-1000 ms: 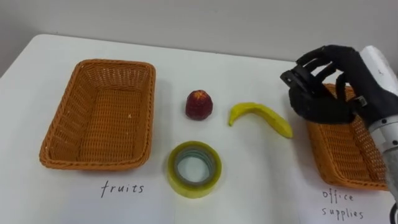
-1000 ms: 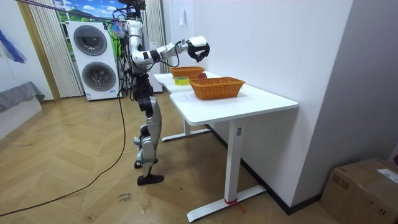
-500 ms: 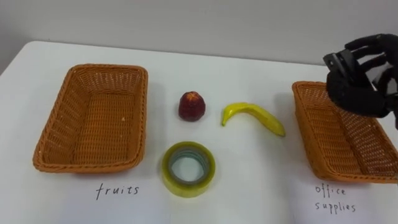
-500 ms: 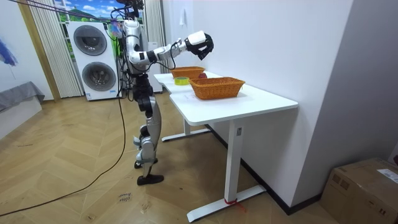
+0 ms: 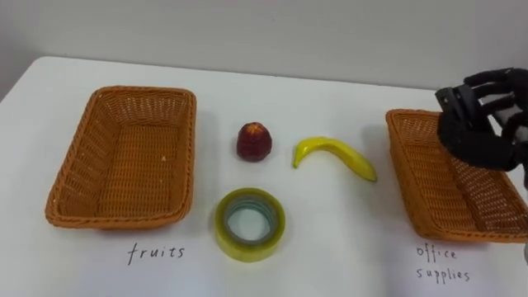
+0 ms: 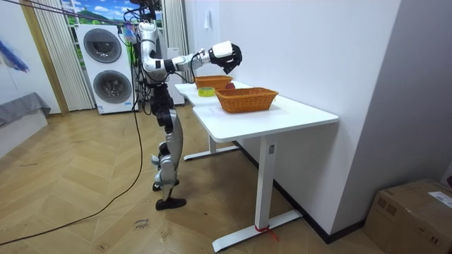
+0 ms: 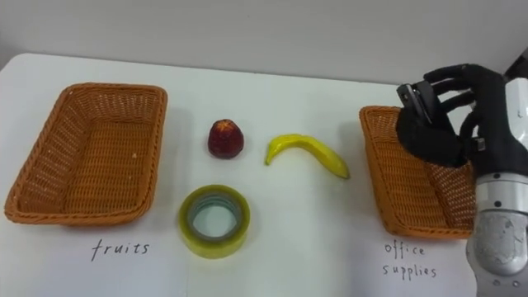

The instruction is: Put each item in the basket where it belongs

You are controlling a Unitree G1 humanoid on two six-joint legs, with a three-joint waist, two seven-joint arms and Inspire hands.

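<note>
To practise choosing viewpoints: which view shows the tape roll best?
The left eye view: the tape roll lies whole, hole visible. The right eye view shows it equally; the room view, a distant yellow speck.

Pretty plain room. White table (image 6: pixel 296 116) on white legs, pushed against a white wall (image 6: pixel 304 42), with a grey wall (image 6: pixel 417 85) coming in at the room view's right. The floor (image 6: pixel 85 219) is light wood laid in a herringbone pattern, and a cardboard box (image 6: pixel 413 212) sits on it in the lower right corner. At the back left are two stacked laundry machines (image 6: pixel 107 67), a pale curtain (image 6: pixel 48 56) beside them, and a low grey piece of furniture (image 6: pixel 18 116) at the edge, can't tell if bed or couch. Lighting is bright and even.
</note>
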